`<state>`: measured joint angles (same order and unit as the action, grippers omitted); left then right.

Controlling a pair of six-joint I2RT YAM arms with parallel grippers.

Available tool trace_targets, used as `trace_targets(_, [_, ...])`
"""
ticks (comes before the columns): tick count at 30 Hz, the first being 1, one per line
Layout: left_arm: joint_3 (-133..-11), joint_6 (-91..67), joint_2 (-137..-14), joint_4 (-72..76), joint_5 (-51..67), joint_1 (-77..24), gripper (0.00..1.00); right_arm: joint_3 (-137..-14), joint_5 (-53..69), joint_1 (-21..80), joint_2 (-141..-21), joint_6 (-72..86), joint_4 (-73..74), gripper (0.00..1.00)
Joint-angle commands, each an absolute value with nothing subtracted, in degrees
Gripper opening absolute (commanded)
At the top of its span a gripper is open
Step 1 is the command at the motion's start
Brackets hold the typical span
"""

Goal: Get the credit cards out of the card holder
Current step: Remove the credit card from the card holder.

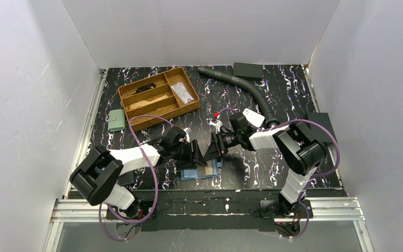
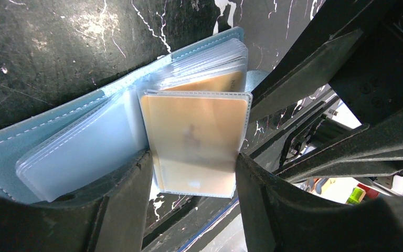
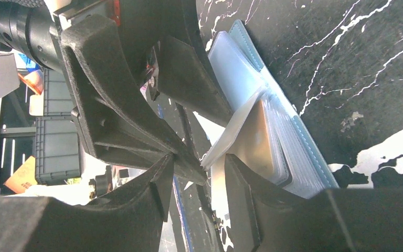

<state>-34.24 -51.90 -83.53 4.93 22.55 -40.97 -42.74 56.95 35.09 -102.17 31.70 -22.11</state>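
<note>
**A:** From above, where is the card holder?

**B:** The card holder [image 1: 191,174] lies open on the desk [image 1: 294,94], near the front edge and between the two arms. The left end effector [image 1: 198,156] and the right end effector [image 1: 210,152] meet just over it, very close to each other. Farther back are a wooden tray [image 1: 149,81], a green pouch [image 1: 116,119] beside it, and a black hose [image 1: 241,84].

**A:** And the left wrist camera?

**B:** The pale blue cover is flat on the desk, and the plastic pages are fanned out. One clear sleeve [image 2: 246,105] is lifted, with an orange card [image 2: 194,136] inside it. The left fingers [image 2: 131,199] press on its two side edges, so this end effector is grasping the sleeve. A second card [image 2: 210,83] shows in a page behind.

**A:** The right wrist camera?

**B:** The same sleeve rises tilted from the holder. Its free edge sits in the gap between the right fingers [image 3: 236,189]. They are apart, with space beside the sheet, so this end effector is released. The card is inside the sleeve.
</note>
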Motion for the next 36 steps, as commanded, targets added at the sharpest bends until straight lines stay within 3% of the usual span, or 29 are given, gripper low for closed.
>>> trace_targets(1, [-33.42,-51.47,-80.63,3.96,24.43,-41.01,0.50,-44.58,57.78,36.09,-102.57,32.75,-23.87,0.49])
trace_targets(7, [-33.38,-51.64,-79.42,3.46,23.62,-41.57,0.63,-44.54,59.28,36.46,-103.79,36.31,-27.32,0.49])
trace_targets(11, [-33.65,-51.54,-79.52,3.25,23.20,-42.09,0.65,-44.54,60.09,36.71,-104.46,38.10,-29.22,0.48])
trace_targets(30, [-35.33,-50.78,-79.39,0.36,20.07,-43.19,0.64,-46.39,61.03,39.46,-108.57,51.84,-41.89,0.46])
trace_targets(36, [-34.92,-50.37,-77.64,-1.87,18.73,-43.16,0.55,-46.61,62.97,39.37,-108.82,54.15,-46.07,0.47])
